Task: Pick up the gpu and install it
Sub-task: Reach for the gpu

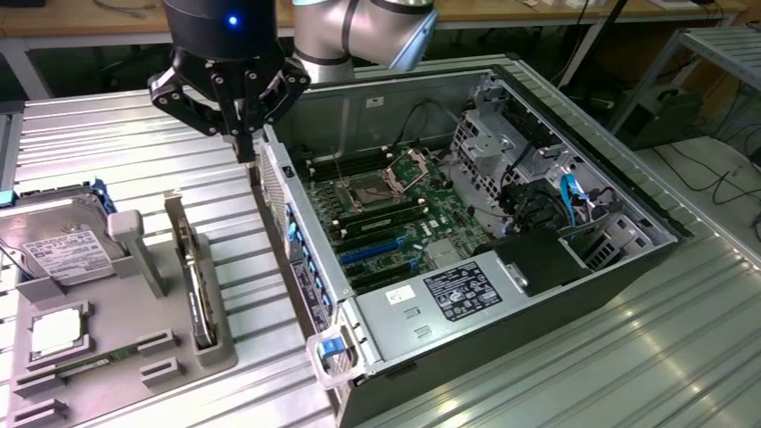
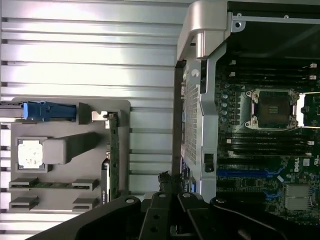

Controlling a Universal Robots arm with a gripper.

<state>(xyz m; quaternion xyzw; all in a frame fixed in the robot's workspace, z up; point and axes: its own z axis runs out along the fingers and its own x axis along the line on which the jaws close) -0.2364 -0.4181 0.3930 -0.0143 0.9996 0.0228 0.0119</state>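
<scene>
Hovers upper left, end effector (image 1: 246,147) together, empty. Stands gpu (image 1: 191,267) on edge in rack (image 1: 119,312), lower left: probably for top grab. Lays case (image 1: 369,111) open-side up for access.

Tabletop (image 1: 143,143): ribbed metal, carries every item listed below.

Computer case (image 1: 559,348): lies on its side at the exterior view's right, open side up, interior exposed.

Motherboard (image 1: 405,214): green, sits flat inside the case. Carries a metal-framed CPU socket (image 1: 363,192) flanked by black memory slots, plus blue expansion slots (image 1: 374,250).

Power supply (image 1: 458,290): grey box with printed label, occupies a case corner.

Blue cables (image 1: 571,192): run beside the drive cage (image 1: 500,143).

Grey holder (image 1: 119,330): rests just beside the case, at the exterior view's left. Holds a silver hard drive (image 1: 60,250) with white label, a processor chip (image 1: 56,332) flat in a square recess, and a memory stick (image 1: 89,364) lying flat.
</scene>
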